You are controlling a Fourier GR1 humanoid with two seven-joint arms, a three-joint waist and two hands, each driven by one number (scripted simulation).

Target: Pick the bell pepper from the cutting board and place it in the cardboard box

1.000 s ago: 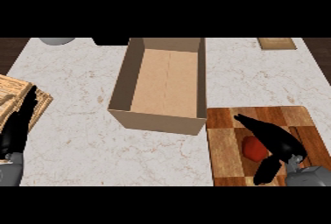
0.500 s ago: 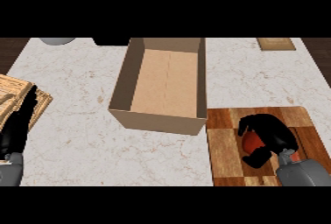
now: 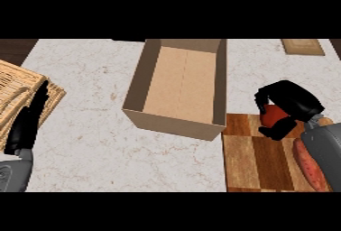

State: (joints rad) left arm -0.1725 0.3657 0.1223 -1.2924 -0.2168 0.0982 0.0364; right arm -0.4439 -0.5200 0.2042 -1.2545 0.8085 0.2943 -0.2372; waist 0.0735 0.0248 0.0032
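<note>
A red bell pepper (image 3: 274, 114) shows between the curled fingers of my right hand (image 3: 293, 102), which is shut on it and holds it above the far edge of the wooden cutting board (image 3: 256, 158). The hand hides most of the pepper. The open cardboard box (image 3: 180, 85) lies just to the left of that hand, its inside bare. My left hand (image 3: 30, 119) rests open at the left edge, fingers straight and pointing up.
A woven basket (image 3: 16, 92) sits at the left under my left hand. An orange-red item (image 3: 310, 164) lies on the board's right side beside my right forearm. A small wooden object (image 3: 303, 46) is at the far right back.
My right hand has closed on the bell pepper and lifted it off the board, moving it up and toward the box. The view has shifted. The left hand stays put.
</note>
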